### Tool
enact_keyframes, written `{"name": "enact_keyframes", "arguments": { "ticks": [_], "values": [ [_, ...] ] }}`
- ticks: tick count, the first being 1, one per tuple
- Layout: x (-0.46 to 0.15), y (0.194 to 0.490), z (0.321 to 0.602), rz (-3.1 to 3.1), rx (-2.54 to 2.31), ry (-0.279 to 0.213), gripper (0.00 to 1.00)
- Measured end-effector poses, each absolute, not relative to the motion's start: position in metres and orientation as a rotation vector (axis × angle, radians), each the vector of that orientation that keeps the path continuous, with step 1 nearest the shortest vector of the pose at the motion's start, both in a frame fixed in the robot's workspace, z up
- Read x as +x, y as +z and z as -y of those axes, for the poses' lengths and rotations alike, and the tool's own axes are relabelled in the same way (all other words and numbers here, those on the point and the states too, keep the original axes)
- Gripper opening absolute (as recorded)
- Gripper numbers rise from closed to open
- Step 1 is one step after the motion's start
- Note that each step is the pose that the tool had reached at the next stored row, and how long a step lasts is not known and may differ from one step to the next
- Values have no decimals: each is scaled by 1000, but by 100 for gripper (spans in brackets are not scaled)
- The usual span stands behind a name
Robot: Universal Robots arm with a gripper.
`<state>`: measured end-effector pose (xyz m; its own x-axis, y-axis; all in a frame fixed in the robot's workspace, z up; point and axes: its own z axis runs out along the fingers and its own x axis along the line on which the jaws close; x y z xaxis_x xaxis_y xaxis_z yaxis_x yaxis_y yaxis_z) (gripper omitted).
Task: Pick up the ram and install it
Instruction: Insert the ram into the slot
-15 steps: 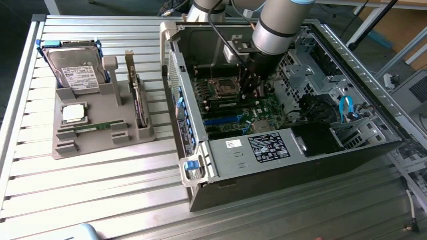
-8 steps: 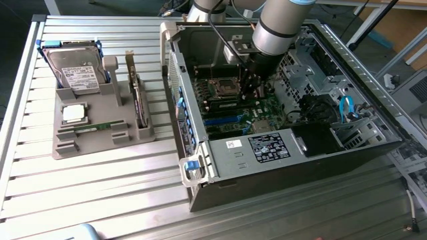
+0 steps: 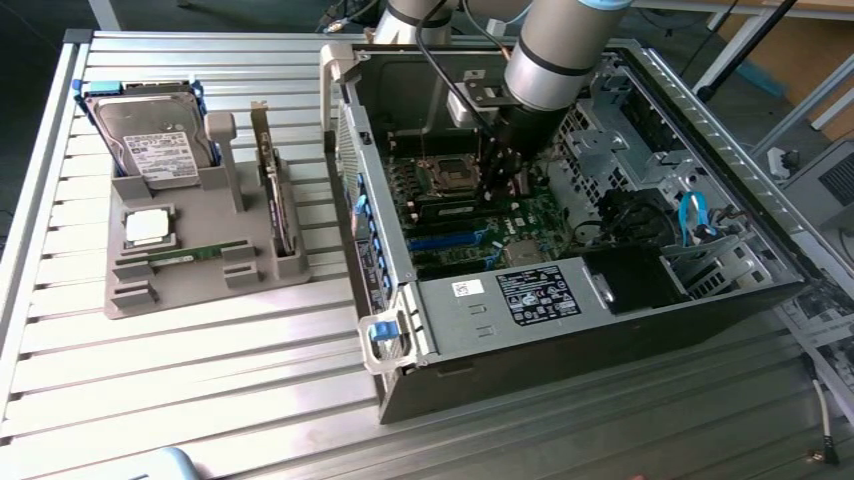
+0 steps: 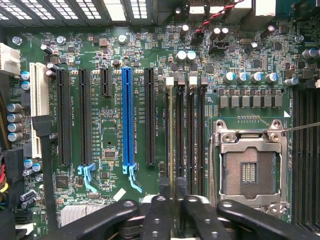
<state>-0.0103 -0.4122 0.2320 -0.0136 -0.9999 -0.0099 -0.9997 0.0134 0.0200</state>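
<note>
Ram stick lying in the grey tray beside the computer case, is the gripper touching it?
Apart. The exterior view shows the ram stick flat in the tray, with the gripper inside the computer case.

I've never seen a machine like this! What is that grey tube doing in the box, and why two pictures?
The grey tube is a robot arm. It reaches into an open computer case on a metal table. One picture comes from a camera off the arm; the other from a camera on its wrist, looking at the green main board. There the black claw sits right at the ram, a thin stick standing on edge in a slot. Beside the case, a grey tray holds a hard drive, a silver chip, a tall green card and another thin green stick.
</note>
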Motion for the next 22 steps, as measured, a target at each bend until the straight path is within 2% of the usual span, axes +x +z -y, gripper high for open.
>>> {"name": "enact_keyframes", "arguments": {
  "ticks": [22],
  "values": [
    [-10,241,412,2231,2201,-33,19]
  ]
}}
